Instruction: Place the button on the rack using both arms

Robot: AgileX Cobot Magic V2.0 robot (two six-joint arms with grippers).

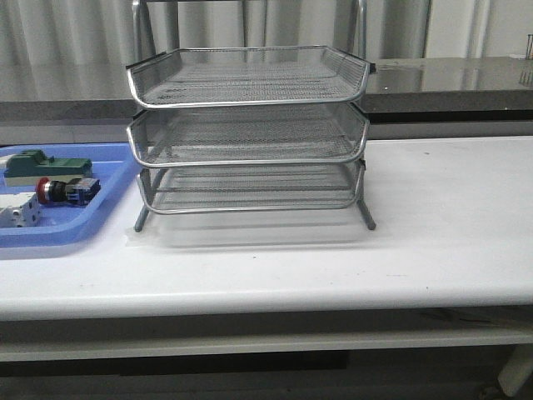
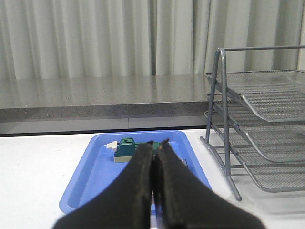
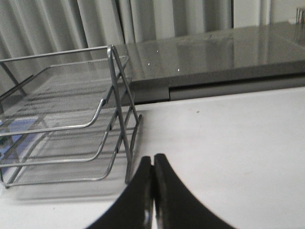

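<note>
The button [image 1: 65, 190], with its red cap and blue rear block, lies on its side in the blue tray [image 1: 108, 196] at the left of the front view. The three-tier wire-mesh rack [image 1: 250, 133] stands mid-table, all tiers bare. Neither arm shows in the front view. My left gripper [image 2: 157, 143] is shut with nothing in it, held level short of the blue tray [image 2: 86, 176] and hiding the button there; the rack [image 2: 259, 129] is off to one side of it. My right gripper [image 3: 153, 157] is shut and bare over the white table, well away from the rack.
In the tray a green rectangular block [image 1: 46, 165] lies behind the button and a white boxy part [image 1: 18, 211] in front of it. The green block [image 2: 125, 149] also shows beyond my left fingertips. A grey counter [image 1: 450, 79] runs behind the table.
</note>
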